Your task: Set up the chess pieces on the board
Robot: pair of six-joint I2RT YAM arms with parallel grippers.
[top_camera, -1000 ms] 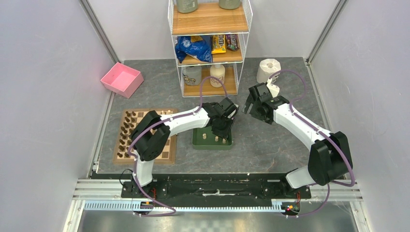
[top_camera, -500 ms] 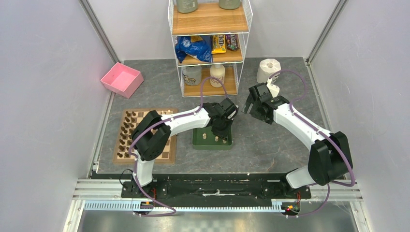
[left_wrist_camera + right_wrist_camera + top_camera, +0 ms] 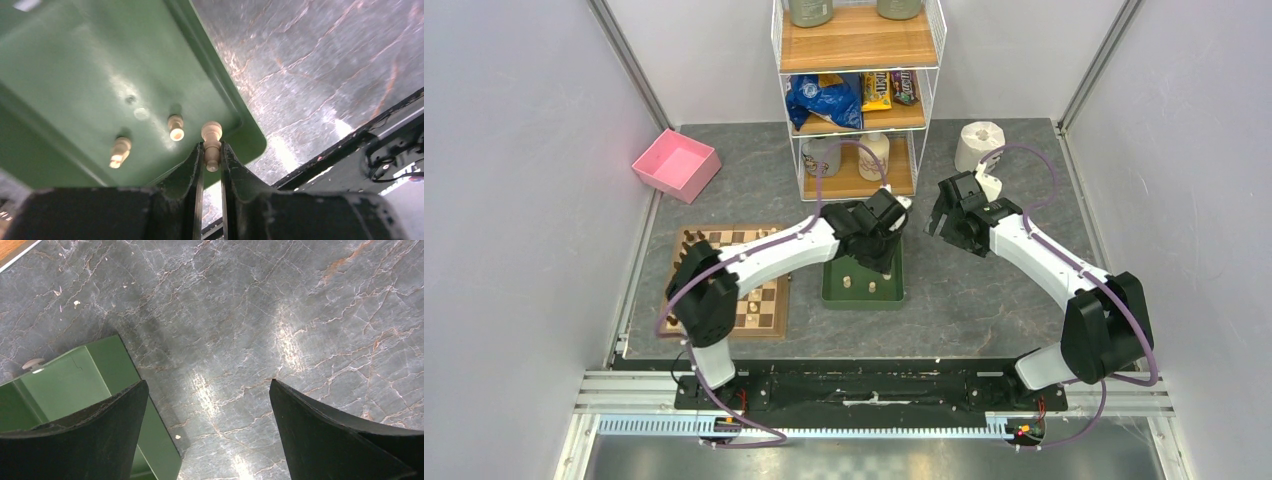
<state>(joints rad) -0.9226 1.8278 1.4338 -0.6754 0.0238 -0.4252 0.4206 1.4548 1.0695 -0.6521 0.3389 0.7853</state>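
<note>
Left wrist, left fingers (image 3: 192, 165) clamped on pale pawn (image 3: 212, 145), long axis along fingers, wide end outward; right fingers (image 3: 100, 430) apart

The left arm (image 3: 774, 254) and right arm (image 3: 1036, 256) are formed of white links, black joints and black jaws; purple cables (image 3: 1024, 149) are looped alongside.

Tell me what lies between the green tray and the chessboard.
Only bare grey tabletop lies between the green tray and the chessboard; the left arm crosses above that strip. The top external view shows it.
</note>
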